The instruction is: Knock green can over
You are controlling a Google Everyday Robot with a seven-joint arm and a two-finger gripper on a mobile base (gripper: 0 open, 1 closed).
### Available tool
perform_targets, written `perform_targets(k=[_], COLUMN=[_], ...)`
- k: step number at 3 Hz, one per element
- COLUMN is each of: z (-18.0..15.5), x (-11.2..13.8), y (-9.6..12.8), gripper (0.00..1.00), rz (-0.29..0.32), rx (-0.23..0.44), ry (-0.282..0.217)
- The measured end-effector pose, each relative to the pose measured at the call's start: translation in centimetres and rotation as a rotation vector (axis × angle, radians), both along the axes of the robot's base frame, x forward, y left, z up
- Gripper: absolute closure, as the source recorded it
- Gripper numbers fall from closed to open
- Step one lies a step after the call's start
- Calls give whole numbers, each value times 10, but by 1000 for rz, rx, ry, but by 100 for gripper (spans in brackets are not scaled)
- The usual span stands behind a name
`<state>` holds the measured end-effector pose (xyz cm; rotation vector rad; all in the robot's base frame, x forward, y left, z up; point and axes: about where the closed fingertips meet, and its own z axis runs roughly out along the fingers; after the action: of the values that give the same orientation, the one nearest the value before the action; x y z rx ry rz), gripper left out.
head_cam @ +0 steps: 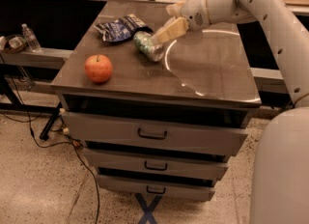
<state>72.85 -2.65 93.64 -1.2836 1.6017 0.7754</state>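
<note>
Green can (146, 45) tipped over on the cabinet (154, 133) top, with the gripper (160, 35) against it.

Nearest, at the top's front left, sits a red apple (98, 68). Further in, near the middle, the can lies on its side. The gripper touches it from the right, on the far side, and it is open. Just behind lies a blue snack bag (119, 27).

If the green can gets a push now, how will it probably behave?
The green can seems to lie on its side, so it would probably roll on the smooth tabletop. It looks small, likely light. The end effector is right beside it; the blue bag might stop it.
</note>
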Motion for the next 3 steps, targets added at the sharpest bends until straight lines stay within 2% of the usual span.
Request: perform_targets(k=[1,2,3], z=[0,2,22], x=[3,3,0], y=[-2,-43,-100], gripper=[0,0,0], rz=[-17,-78,-145], rx=[12,-33,-123], ry=[6,-11,-67])
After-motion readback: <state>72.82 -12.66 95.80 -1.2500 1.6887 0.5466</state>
